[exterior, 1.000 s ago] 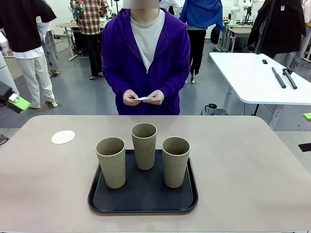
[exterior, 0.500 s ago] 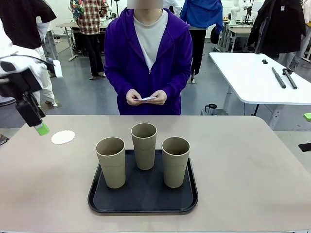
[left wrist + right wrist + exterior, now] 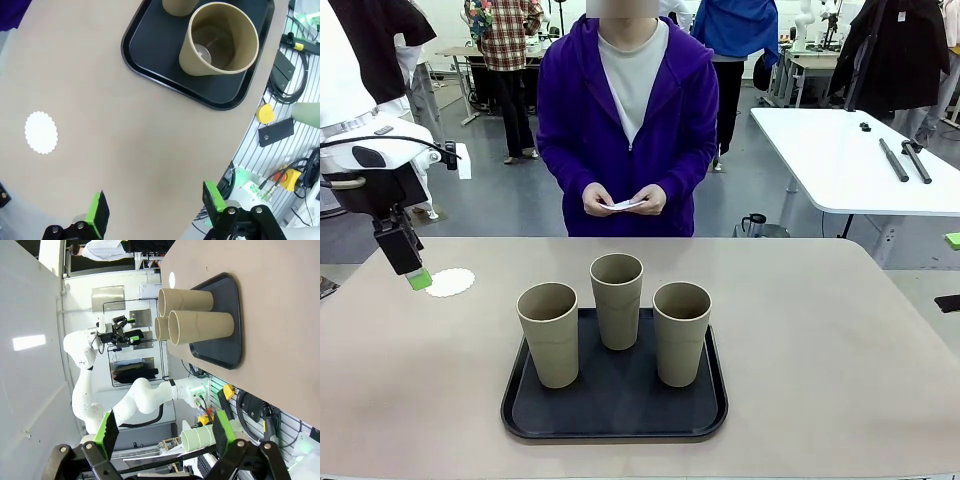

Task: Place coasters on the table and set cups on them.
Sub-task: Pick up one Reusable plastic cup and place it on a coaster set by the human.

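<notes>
Left of the black tray (image 3: 610, 428), the left hand (image 3: 155, 206) hovers over the desk (image 3: 820, 340), opened wide and empty, beside the laid coaster (image 3: 450, 282); the tray's leftmost cup (image 3: 549, 340) stands nearest it, upright.

3 upright tan cups (image 3: 618, 300), 1 coaster (image 3: 450, 283) on table (image 3: 820, 330)

The three cups (image 3: 617, 300) look matt, tan, faintly grainy. The black tray (image 3: 615, 428) beneath them looks like smooth plastic with a slight sheen. The table (image 3: 820, 330) is smooth, matt beige. The far-left coaster (image 3: 451, 282) looks papery white.
</notes>
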Controlling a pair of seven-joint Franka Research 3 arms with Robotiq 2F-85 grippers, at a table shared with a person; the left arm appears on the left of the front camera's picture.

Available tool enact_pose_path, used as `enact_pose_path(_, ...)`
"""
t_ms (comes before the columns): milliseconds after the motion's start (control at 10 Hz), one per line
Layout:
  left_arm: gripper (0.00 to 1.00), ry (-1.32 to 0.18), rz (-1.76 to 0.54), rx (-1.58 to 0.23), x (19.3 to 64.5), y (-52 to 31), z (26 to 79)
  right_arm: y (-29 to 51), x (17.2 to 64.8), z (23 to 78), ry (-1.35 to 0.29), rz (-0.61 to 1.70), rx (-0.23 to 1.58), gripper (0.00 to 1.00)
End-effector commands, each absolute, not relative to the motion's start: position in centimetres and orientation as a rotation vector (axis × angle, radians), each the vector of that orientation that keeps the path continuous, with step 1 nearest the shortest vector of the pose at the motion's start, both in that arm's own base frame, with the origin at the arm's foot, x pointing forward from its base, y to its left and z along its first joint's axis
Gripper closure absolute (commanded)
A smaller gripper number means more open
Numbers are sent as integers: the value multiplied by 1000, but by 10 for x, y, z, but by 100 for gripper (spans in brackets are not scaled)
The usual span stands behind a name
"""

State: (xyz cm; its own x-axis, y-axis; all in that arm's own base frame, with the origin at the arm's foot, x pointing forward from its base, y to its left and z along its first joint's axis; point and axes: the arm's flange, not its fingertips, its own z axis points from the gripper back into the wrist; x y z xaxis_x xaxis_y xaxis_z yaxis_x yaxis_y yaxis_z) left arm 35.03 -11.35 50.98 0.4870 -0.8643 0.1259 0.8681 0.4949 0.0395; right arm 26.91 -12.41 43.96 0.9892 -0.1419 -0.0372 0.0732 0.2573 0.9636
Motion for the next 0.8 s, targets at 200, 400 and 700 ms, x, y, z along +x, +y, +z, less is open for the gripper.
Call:
enact_pose_path(200,0,-260,-1182,-149,357,-103,491,-124,269,440,-62,-150,1308,0)
enact_pose_path(400,0,-491,-1340,-504,358,-87,484,-124,269,440,-62,-150,1308,0)
enact_pose_path(700,0,-835,-1328,-835,371,-64,459,-124,269,440,-62,-150,1308,0)
